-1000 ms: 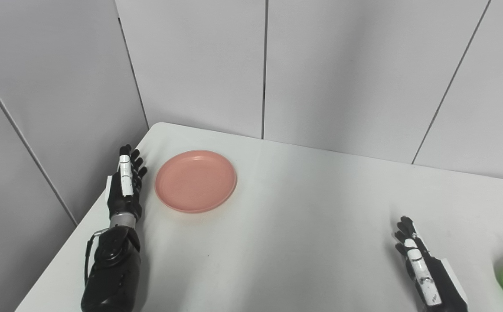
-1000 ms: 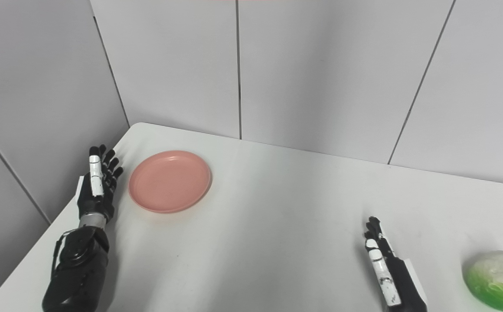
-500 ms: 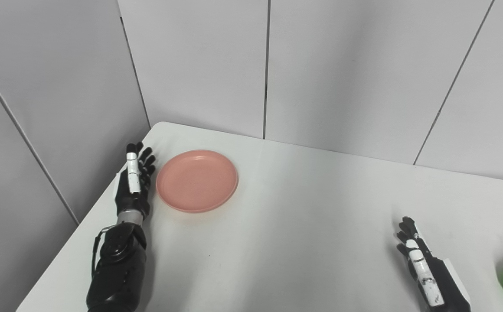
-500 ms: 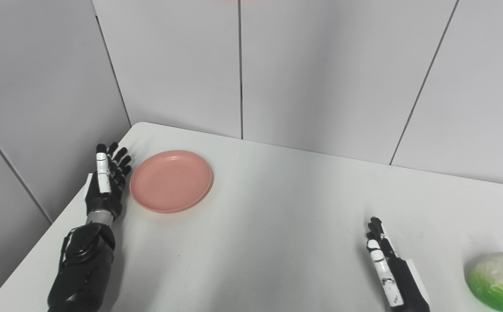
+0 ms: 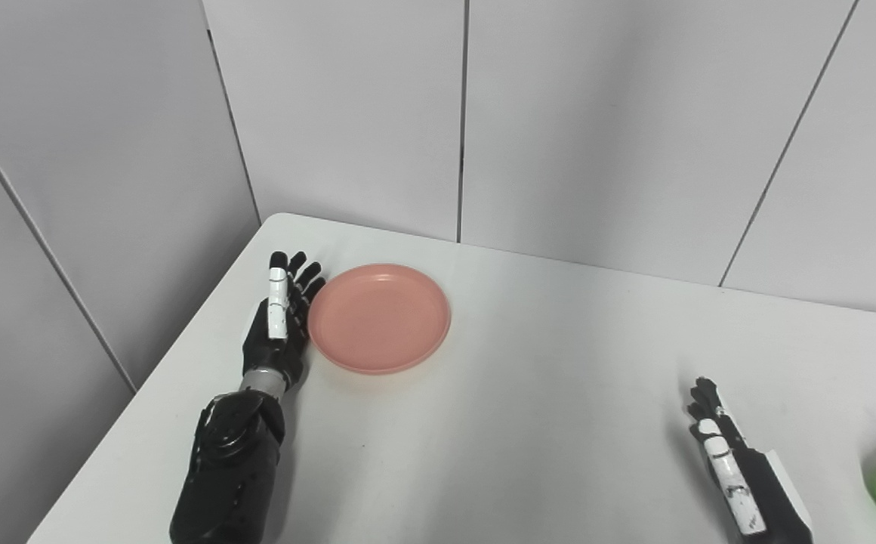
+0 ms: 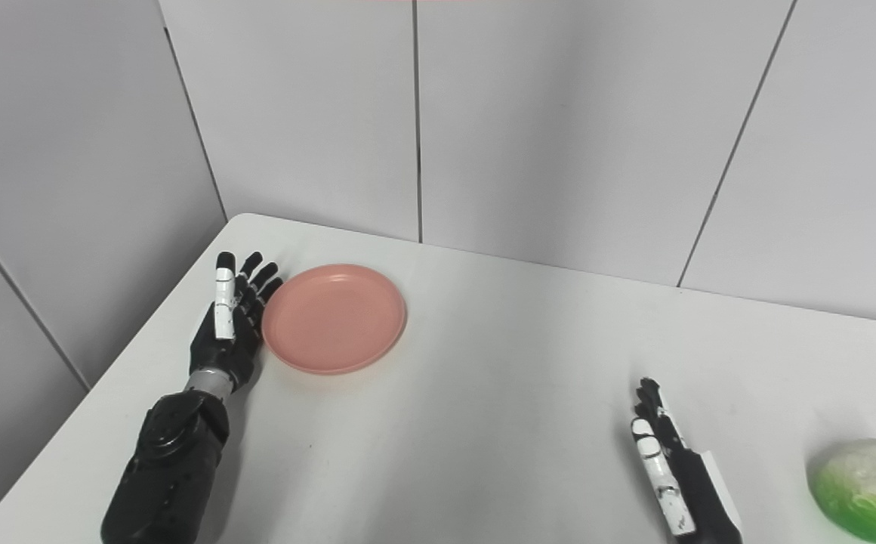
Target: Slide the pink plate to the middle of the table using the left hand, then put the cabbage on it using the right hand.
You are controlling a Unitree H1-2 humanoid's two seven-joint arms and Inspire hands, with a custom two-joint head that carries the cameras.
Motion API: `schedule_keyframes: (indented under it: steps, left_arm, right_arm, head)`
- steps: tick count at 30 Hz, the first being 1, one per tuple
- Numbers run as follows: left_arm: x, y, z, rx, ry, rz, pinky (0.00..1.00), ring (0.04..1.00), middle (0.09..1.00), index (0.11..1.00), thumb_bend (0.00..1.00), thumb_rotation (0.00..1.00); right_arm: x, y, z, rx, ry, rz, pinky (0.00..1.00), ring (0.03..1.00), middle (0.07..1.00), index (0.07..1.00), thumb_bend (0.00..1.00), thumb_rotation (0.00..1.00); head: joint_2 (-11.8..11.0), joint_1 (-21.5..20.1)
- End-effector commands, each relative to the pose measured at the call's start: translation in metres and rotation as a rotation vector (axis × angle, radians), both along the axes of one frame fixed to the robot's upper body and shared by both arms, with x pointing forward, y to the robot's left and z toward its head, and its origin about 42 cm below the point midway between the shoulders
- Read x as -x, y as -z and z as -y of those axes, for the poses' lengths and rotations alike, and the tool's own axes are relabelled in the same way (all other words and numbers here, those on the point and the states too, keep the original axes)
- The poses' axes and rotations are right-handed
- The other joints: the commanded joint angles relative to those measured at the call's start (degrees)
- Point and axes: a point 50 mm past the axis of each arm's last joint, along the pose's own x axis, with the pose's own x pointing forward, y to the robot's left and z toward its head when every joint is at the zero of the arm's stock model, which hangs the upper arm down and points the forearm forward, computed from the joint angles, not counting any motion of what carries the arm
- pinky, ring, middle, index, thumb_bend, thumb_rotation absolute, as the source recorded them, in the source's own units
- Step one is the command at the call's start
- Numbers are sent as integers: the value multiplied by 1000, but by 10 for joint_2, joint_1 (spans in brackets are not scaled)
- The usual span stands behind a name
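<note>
A round, plain salmon-pink plastic plate (image 5: 379, 317) sits near the far left corner of the smooth white tabletop (image 5: 544, 393). Each black robot hand, left (image 5: 278, 321) and right (image 6: 668, 472), carries a white strip (lightly speckled on the right). By the right edge, the rounded cabbage (image 6: 867, 489) fades from whitish top to bright green.

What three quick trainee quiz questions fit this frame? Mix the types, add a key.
1. True or false: the round pink plastic plate carries the green-and-white cabbage.
2. Which hand is against the plate's rim: A) left hand B) right hand?
3. Fill in: the cabbage lies on the white table near its ___ edge.

Key: 1 false; 2 A; 3 right.
</note>
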Motion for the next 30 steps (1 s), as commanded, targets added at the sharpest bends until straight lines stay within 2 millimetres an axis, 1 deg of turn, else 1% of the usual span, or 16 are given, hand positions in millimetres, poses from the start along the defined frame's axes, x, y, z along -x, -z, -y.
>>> schedule_keyframes:
  steps: [1,5,8,11,12,13,18,21,25,28,30]
  left_arm:
    - [-2,-7,18,13,63,10,973,960,956,953,854,1000]
    - [-2,-11,32,9,98,7,971,955,950,950,833,1000]
    - [-1,-14,48,3,132,2,962,953,947,946,830,1000]
    - [0,-17,58,-13,160,-6,959,950,946,944,832,1000]
    - [1,-17,62,-19,176,-6,960,951,946,944,832,1000]
    - [2,-17,65,-23,186,-6,957,952,948,946,835,1000]
    - [3,-9,97,-13,273,-29,973,958,951,944,819,1000]
    - [3,-5,112,-26,312,-31,980,956,950,947,812,1000]
    - [2,0,127,-36,365,-22,997,977,975,977,794,1000]
    - [2,3,137,-54,386,-41,986,964,963,966,817,1000]
    - [2,5,141,-71,415,-51,985,967,965,968,813,1000]
  right_arm:
    - [-1,-5,0,4,10,58,1000,1000,1000,1000,240,1000]
    - [-3,-2,1,-1,-1,65,1000,1000,1000,1000,252,1000]
    - [-3,-1,0,-8,1,64,1000,1000,1000,1000,272,1000]
    - [-4,-1,-1,-13,0,57,1000,1000,1000,1000,286,1000]
    - [-4,-1,-1,-9,-1,60,1000,1000,1000,1000,287,1000]
    - [-4,-1,-1,-6,-1,62,1000,1000,1000,1000,264,1000]
    - [-3,-1,-2,-25,-2,62,1000,1000,1000,1000,228,1000]
    - [-3,-1,-3,-13,2,60,1000,1000,1000,1000,226,1000]
    - [-2,-2,-4,2,0,59,1000,1000,1000,1000,244,1000]
    - [-3,0,-5,-6,-2,62,1000,1000,1000,1000,249,1000]
    - [-3,0,-5,-2,-2,71,998,998,1000,1000,273,1000]
  head:
    - [0,1]
    - [1,0]
    - [2,-2]
    - [3,-4]
    - [4,-6]
    - [4,-6]
    - [6,-11]
    - [7,-17]
    - [8,-27]
    - [8,-33]
    - [9,-36]
